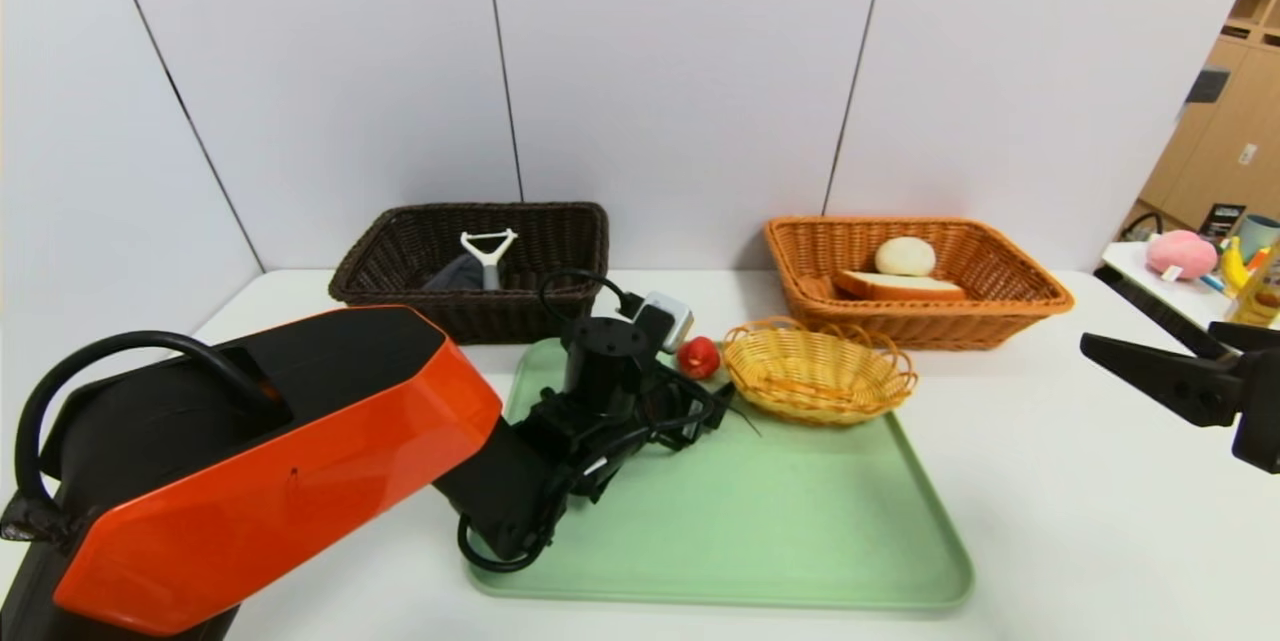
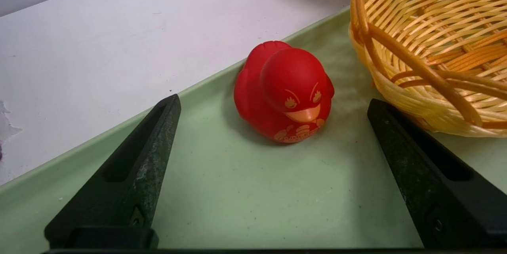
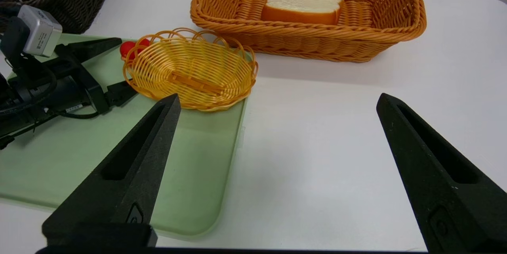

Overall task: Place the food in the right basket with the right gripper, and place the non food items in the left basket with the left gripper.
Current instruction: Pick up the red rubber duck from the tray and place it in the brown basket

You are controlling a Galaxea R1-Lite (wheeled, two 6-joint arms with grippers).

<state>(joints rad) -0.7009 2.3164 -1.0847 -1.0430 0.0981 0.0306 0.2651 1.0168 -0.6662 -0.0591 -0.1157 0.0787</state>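
The bread [image 1: 898, 285] and bun [image 1: 905, 256] lie in the orange basket [image 1: 1010, 306], and the peeler [image 1: 489, 252] and cloth [image 1: 452, 273] in the dark basket [image 1: 400, 281]; only the red duck [image 2: 284, 92] looks left to move. It sits on the green tray [image 2: 245, 194] beside the small yellow basket [image 2: 431, 48], just ahead of the left claw [image 2: 273, 105], whose jaws are spread to either side without touching it. The right claw [image 3: 277, 101] hangs released over the desk [image 3: 336, 147], well apart.

A red duck [image 2: 283, 93] with an orange beak and pale printed markings sits on a pale green tray [image 1: 760, 531]. The small woven basket [image 1: 818, 371] is yellow. The right basket [image 1: 915, 316] is orange-brown wicker, the left basket [image 1: 420, 251] near-black brown. The bench [image 1: 1080, 521] is white.
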